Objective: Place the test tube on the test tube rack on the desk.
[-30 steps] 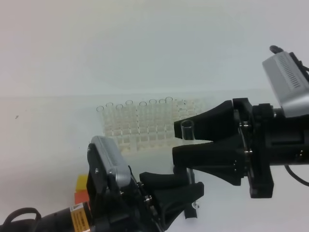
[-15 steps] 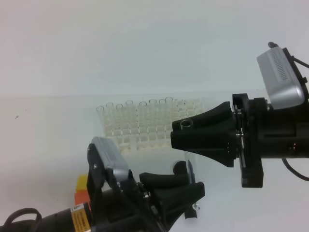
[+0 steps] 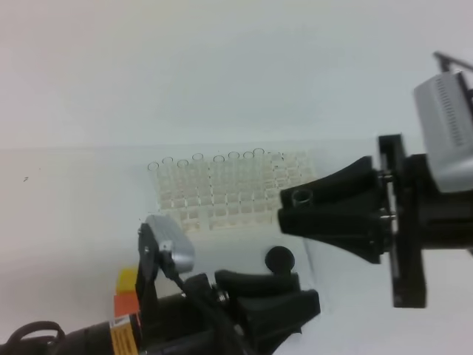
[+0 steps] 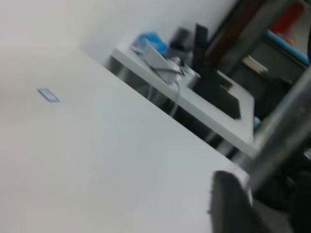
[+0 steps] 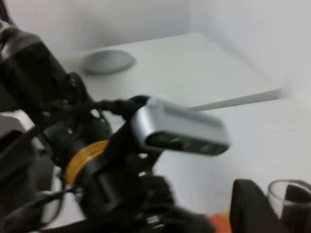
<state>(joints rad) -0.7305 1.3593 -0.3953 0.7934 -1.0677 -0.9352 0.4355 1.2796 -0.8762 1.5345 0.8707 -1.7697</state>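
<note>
The test tube (image 3: 301,197) stands upright between the black fingers of my right gripper (image 3: 285,207), which is shut on it just below its round rim. It hangs to the right of the test tube rack (image 3: 222,194), a white lattice standing on the desk (image 3: 74,192). In the right wrist view the test tube rim (image 5: 287,193) shows at the bottom right beside one finger (image 5: 249,208). My left gripper (image 3: 307,293) sits low at the front, open, with nothing between its fingers. The left wrist view is blurred and shows only one finger (image 4: 228,206).
A black round-headed stick tool (image 3: 278,259) pokes up between the two grippers. Orange and yellow cubes (image 3: 126,292) lie at the front left beside the left arm. Several clear tubes (image 3: 198,158) stand in the rack's back row.
My right gripper has shut on the test tube and carried it a little to the right. My left gripper has opened, let go of the tube and sunk lower.
</note>
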